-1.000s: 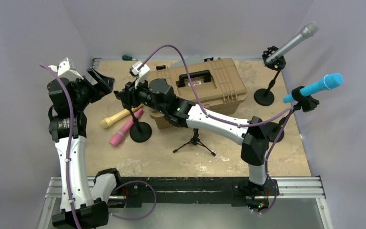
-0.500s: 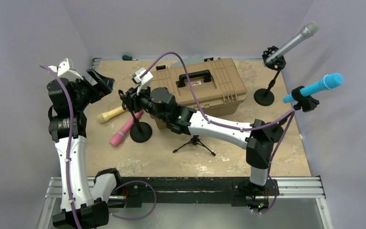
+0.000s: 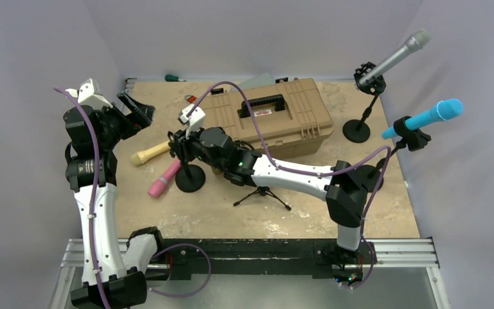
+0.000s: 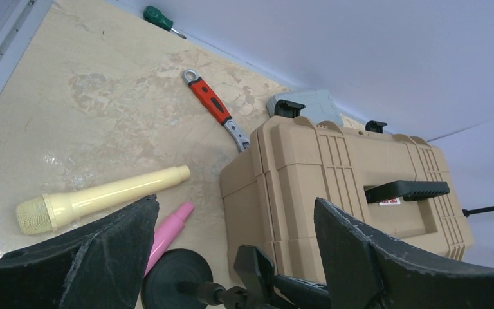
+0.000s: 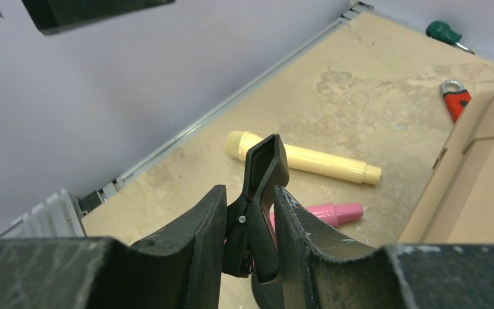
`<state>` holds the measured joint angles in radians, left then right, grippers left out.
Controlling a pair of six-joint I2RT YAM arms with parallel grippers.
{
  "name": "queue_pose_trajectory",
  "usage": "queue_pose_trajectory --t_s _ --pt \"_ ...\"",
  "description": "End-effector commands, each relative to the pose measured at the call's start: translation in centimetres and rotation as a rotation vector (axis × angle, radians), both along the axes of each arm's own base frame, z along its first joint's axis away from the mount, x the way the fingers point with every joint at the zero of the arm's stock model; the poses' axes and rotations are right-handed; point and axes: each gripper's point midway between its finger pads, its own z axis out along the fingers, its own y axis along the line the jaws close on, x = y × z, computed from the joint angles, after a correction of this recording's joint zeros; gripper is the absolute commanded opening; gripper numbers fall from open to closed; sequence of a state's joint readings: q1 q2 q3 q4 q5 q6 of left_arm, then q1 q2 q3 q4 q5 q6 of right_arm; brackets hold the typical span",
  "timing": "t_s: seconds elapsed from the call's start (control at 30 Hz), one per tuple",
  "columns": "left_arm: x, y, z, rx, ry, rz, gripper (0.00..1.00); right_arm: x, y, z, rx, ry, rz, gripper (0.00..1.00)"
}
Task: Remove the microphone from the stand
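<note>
A black stand with a round base [image 3: 190, 178] stands left of centre, and its clip [image 5: 265, 161] holds no microphone. My right gripper [image 3: 179, 138] [image 5: 249, 193] is shut on that clip, one finger on each side. A pink microphone [image 3: 165, 178] [image 5: 334, 212] and a yellow microphone [image 3: 151, 154] [image 5: 302, 159] lie flat on the table beside the base. My left gripper [image 3: 135, 106] [image 4: 235, 203] hangs open above them, holding nothing. A grey microphone [image 3: 399, 53] and a blue microphone [image 3: 431, 116] sit in stands at the right.
A tan toolbox [image 3: 276, 116] with a black handle stands mid-table behind the right arm. A small black tripod [image 3: 262, 192] stands under the right forearm. A red wrench [image 4: 213, 106] and a green screwdriver [image 4: 159, 19] lie near the back wall.
My right gripper, still shut on the clip, has shifted a little to the right and toward the near edge. The left arm has not moved.
</note>
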<state>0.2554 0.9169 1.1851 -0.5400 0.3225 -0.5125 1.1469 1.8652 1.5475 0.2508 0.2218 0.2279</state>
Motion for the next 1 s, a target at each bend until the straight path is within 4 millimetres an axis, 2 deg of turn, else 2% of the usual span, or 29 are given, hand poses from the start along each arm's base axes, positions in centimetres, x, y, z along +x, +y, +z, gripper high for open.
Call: queue_pose_trajectory --t_s 0.0,0.13,0.3,0.4,0.47,0.57,0.67,0.77,0.87,0.97 --pt "0.1 0.1 1.0 0.006 -0.045 -0.004 0.88 -0.7 -0.4 -5.9 -0.148 0.060 0.005 0.31" --pt "0.1 0.1 0.9 0.004 -0.046 -0.006 0.88 -0.6 0.2 -5.6 -0.160 0.052 0.020 0.33" --pt "0.4 -0.6 1.1 -0.002 -0.066 -0.050 0.88 -0.7 0.0 -3.8 -0.145 0.024 0.014 0.35" --pt "0.5 -1.0 1.1 -0.006 -0.078 -0.075 0.90 -0.6 -0.3 -3.0 -0.142 0.017 0.006 0.41" --pt "0.6 -1.6 1.5 -0.007 -0.100 -0.111 0.92 -0.8 -0.7 -0.7 -0.112 0.007 0.010 0.50" --pt "0.8 -3.2 2.1 -0.009 -0.144 -0.204 0.97 -1.5 -2.1 5.3 -0.035 -0.037 0.011 0.64" --pt "0.7 -5.1 2.9 -0.013 -0.192 -0.305 0.99 -2.0 -5.1 11.3 0.038 -0.092 -0.024 0.72" --pt "0.4 -7.0 3.4 -0.013 -0.223 -0.400 1.00 -2.2 -9.4 14.2 0.070 -0.115 -0.117 0.73" --pt "-0.3 -8.7 3.8 0.008 -0.249 -0.473 1.00 -2.2 -14.4 12.8 0.049 -0.096 -0.241 0.74" --pt "-1.1 -10.3 3.9 0.022 -0.263 -0.541 1.00 -2.5 -20.4 11.6 0.060 -0.061 -0.392 0.74"
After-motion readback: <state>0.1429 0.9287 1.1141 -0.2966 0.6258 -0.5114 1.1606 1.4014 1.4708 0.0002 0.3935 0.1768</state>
